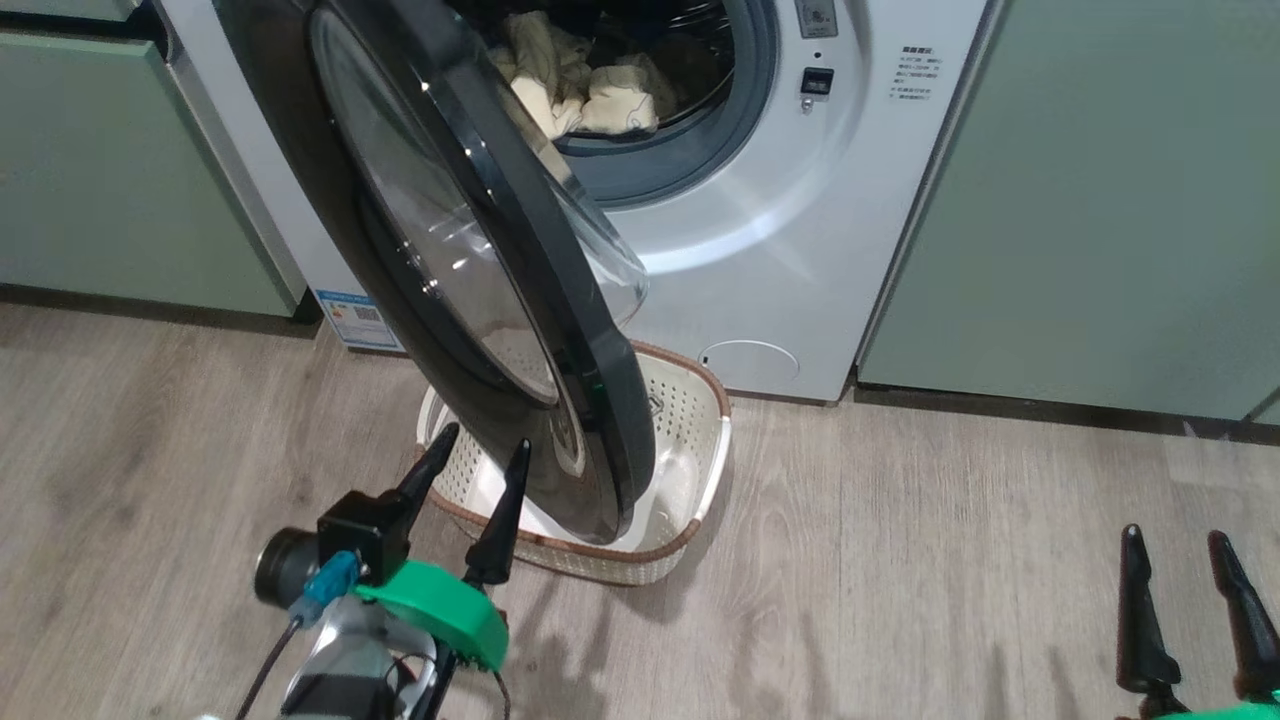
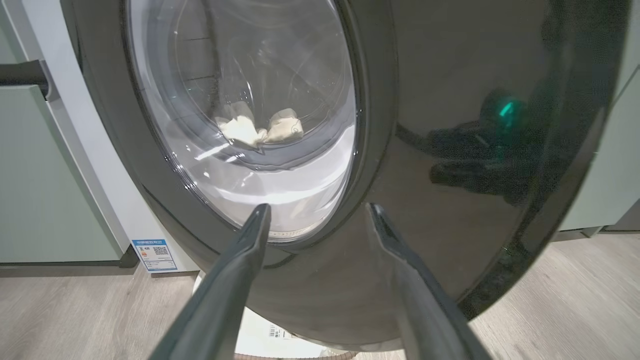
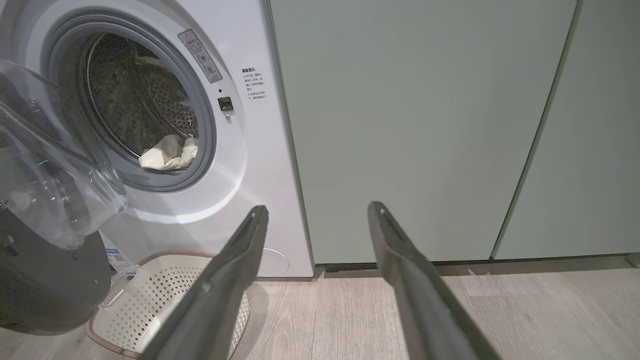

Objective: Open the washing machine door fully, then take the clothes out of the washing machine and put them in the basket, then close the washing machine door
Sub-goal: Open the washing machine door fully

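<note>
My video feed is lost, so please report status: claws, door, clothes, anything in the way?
Left claw open, empty, by the washing machine door. Right claw open, empty. Door partly open, overhanging the basket. Clothes inside the washing machine.

The wood-look floor (image 1: 900, 580) carries the basket (image 1: 697, 432), the washing machine (image 1: 800, 250) and pale green cabinets (image 1: 1100, 200).

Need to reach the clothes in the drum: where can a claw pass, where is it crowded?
Free: the right half of the drum mouth, between the washing machine door and the latch; the floor between the basket and the right claw. Crowded: the door overhangs the basket, left claw close before it.
</note>
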Robot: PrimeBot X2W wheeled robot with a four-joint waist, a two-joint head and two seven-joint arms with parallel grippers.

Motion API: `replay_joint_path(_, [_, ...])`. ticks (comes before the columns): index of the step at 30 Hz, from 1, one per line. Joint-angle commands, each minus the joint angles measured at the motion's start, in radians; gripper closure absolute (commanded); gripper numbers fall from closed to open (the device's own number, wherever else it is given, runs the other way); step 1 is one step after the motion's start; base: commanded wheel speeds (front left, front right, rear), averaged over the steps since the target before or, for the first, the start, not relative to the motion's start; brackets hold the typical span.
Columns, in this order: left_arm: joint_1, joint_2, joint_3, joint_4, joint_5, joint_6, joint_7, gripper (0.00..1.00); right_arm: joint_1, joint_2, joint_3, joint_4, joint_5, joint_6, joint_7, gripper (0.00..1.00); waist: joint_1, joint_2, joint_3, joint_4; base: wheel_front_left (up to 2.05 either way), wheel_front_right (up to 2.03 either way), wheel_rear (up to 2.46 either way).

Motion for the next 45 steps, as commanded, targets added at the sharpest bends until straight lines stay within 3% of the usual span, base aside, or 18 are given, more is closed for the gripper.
replay_joint_path(1, [-0.028,0.016,0.038,-0.031,0.001,0.006,-0.006,0.0,-0.019,-0.008,0.014,-0.031,-0.012,0.001,-0.009,0.0,0.0,0.0,0.0,-0.001,0.0,0.0,0.0])
replay_joint_path(17, [-0.029,0.016,0.042,-0.03,-0.003,0.008,-0.006,0.0,-0.018,0.001,0.016,-0.045,-0.014,0.001,-0.009,0.0,0.0,0.0,0.004,-0.004,0.0,0.0,0.0])
replay_joint_path(18, [-0.03,0.016,0.043,-0.03,-0.003,0.009,-0.006,0.08,-0.018,0.001,0.016,-0.046,-0.014,0.001,-0.009,0.0,0.0,0.0,0.005,-0.004,0.0,0.0,0.0])
replay_joint_path(19, [-0.03,0.015,0.044,-0.027,-0.006,0.01,-0.006,0.83,-0.018,0.001,0.016,-0.046,-0.014,0.001,-0.009,0.0,0.0,0.0,0.006,-0.004,0.0,0.0,0.0])
replay_joint_path(20, [-0.03,0.015,0.045,-0.025,-0.008,0.01,-0.006,1.0,-0.018,0.001,0.016,-0.047,-0.015,0.001,-0.009,0.0,0.0,0.0,0.006,-0.004,0.0,0.0,0.0])
replay_joint_path(34, [-0.05,0.022,0.076,-0.076,-0.001,0.034,-0.006,1.0,-0.015,0.003,0.005,-0.055,-0.016,0.001,-0.01,0.0,0.0,0.0,0.008,-0.001,0.0,0.0,0.0])
replay_joint_path(45, [-0.164,0.065,0.124,-0.428,0.062,0.074,-0.006,1.0,-0.02,0.004,-0.005,-0.062,-0.024,0.001,-0.01,0.0,0.0,0.0,0.009,0.011,0.0,0.0,0.0])
